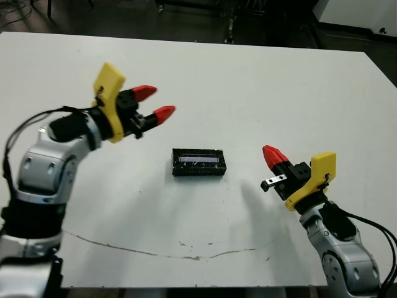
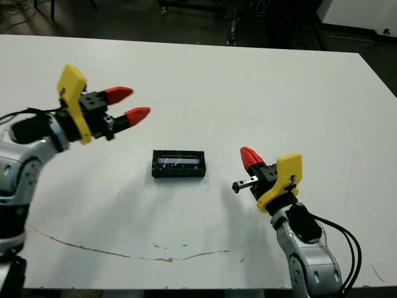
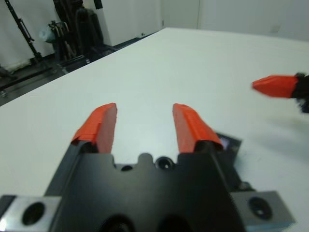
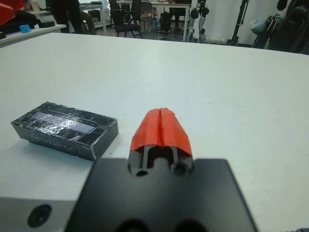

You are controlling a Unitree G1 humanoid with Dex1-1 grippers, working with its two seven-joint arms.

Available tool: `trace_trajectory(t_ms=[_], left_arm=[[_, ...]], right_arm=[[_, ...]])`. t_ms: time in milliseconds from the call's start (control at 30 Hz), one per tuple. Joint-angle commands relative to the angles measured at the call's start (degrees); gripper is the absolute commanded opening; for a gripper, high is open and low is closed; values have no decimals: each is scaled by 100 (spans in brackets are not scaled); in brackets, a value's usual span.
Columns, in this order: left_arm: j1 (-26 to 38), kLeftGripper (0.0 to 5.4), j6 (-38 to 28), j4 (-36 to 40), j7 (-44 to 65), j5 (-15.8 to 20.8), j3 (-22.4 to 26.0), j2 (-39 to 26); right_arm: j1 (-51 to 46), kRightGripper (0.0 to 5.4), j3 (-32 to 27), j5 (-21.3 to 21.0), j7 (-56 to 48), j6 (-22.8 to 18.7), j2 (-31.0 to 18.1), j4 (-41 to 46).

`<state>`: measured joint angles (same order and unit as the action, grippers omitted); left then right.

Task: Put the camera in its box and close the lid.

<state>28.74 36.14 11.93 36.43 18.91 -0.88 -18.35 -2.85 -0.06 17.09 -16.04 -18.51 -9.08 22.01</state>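
The box (image 1: 198,162) rests mid-table as one closed black block, and the glossy crinkled lid (image 4: 63,121) lies flat on top of it. The camera is hidden. My left gripper (image 1: 162,102) hovers above the table, up and to the left of the box, open with nothing between its fingers (image 3: 102,123). My right gripper (image 1: 268,151) is to the right of the box and apart from it. It is shut with its two red tips (image 4: 161,126) pressed together and nothing held. The left wrist view catches a corner of the box (image 3: 231,145) and the right gripper's red tip (image 3: 271,87).
A thin brownish scuff line (image 1: 155,251) runs across the white table (image 1: 248,81) near its front edge. Beyond the far edge stand chairs and stands (image 4: 145,19) on a dark floor.
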Motion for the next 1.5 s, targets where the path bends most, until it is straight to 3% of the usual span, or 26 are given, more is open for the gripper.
trace_trajectory(t_ms=[33,500,1100,1500], left_arm=[[-181,216,237,152,-252,144,-129,229],[-585,5,447,94,-623,161,-793,544],[-1029,1,342,-1147,-831,-395,-1388,665],[-1048,1,440,-1355,-844,-403,-1332,586]], right_arm=[[-30,0,-60,-24,38,-4,-35,-18],[-33,0,-59,-19,44,1,-14,-19],[-15,0,-76,17,-20,-1,-50,-31],[5,0,-71,29,-41,32,-41,-64]])
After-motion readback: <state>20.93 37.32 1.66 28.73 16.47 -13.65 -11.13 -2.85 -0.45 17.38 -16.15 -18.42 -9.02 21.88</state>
